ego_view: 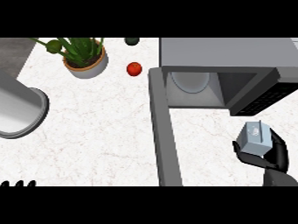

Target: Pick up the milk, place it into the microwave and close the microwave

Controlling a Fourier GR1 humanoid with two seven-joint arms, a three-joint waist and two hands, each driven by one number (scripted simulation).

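Milk [255, 138] sits inside right hand [275, 158] — fingers [244, 156] curled round.

Counter [93, 127] — microwave [228, 52], potted plant [83, 59], red fruit [133, 68]

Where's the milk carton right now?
In the head view, lower right: the milk carton sits in the right hand, just in front of the open microwave.
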